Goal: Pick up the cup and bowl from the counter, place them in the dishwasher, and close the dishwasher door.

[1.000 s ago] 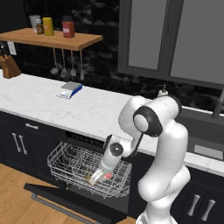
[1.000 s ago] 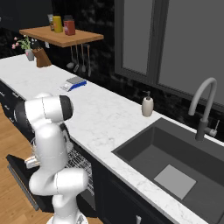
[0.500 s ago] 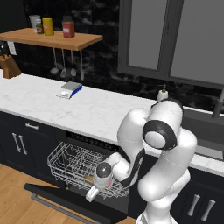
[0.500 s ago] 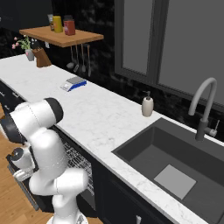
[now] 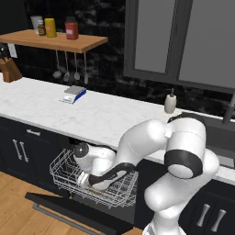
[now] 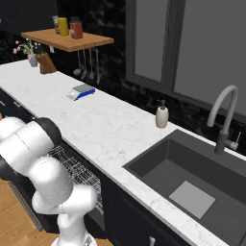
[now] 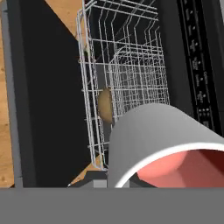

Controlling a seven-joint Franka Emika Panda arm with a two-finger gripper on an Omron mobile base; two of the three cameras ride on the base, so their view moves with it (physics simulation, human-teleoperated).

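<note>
Now gripper (image 5: 84, 180) pinching cup (image 7: 164, 148) by rim, jaws nearly shut on thin wall, hovering over dishwasher rack (image 7: 127, 65). Cup looking rigid, light, smooth, probably slippery. Bowl (image 7: 105, 105) lying in rack at 10 o'clock from cup.

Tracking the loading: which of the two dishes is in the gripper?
The cup, white outside and red inside, close up before the hand camera. The brown bowl sits apart in the rack.
</note>
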